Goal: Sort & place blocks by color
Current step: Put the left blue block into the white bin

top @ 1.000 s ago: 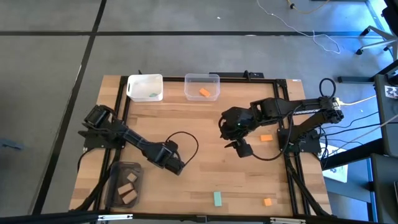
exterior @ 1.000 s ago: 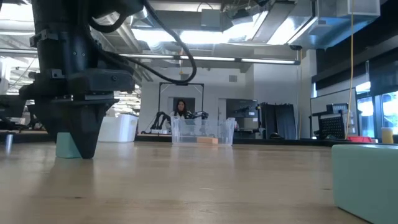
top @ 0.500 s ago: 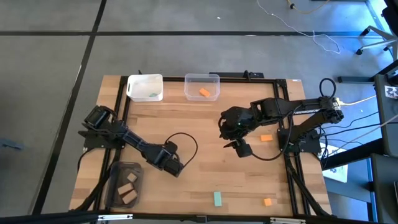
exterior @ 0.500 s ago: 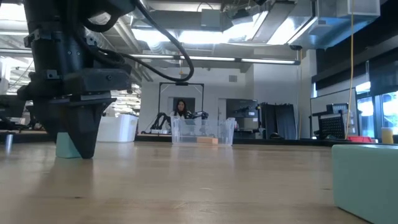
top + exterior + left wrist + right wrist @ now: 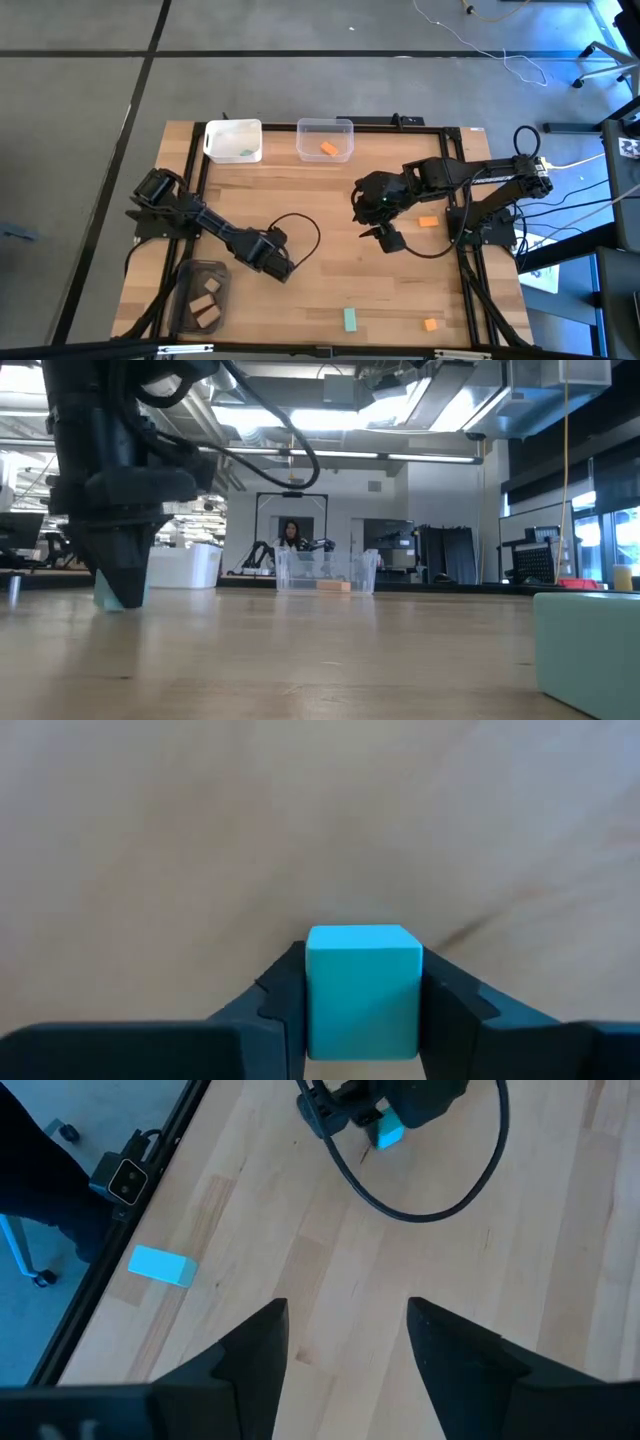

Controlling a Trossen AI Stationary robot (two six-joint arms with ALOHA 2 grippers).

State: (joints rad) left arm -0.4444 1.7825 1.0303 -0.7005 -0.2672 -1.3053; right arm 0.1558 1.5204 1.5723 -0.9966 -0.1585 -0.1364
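Overhead and table-level views share the table (image 5: 330, 270); wrist cameras look close.

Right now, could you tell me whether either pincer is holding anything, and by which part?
The left pincer holds a teal cube, its fingers pressing two opposite side faces. The right pincer is open and holds nothing.

Table (image 5: 330, 200): pale wood planks, smooth, low sheen, visible grain. Frame along its edges (image 5: 196, 160): black metal. White bin (image 5: 233, 140): opaque plastic, matt. Clear bin (image 5: 325, 139): transparent plastic, glossy. Dark bin (image 5: 201, 297): smoky translucent plastic. Teal cube (image 5: 362, 990): flat, painted-looking faces, matt. Left hand (image 5: 362, 1005) fingers (image 5: 455, 1005): dark matt plastic. Right hand (image 5: 345, 1345): same dark matt finish. Cable (image 5: 420, 1205): black, smooth sheath.
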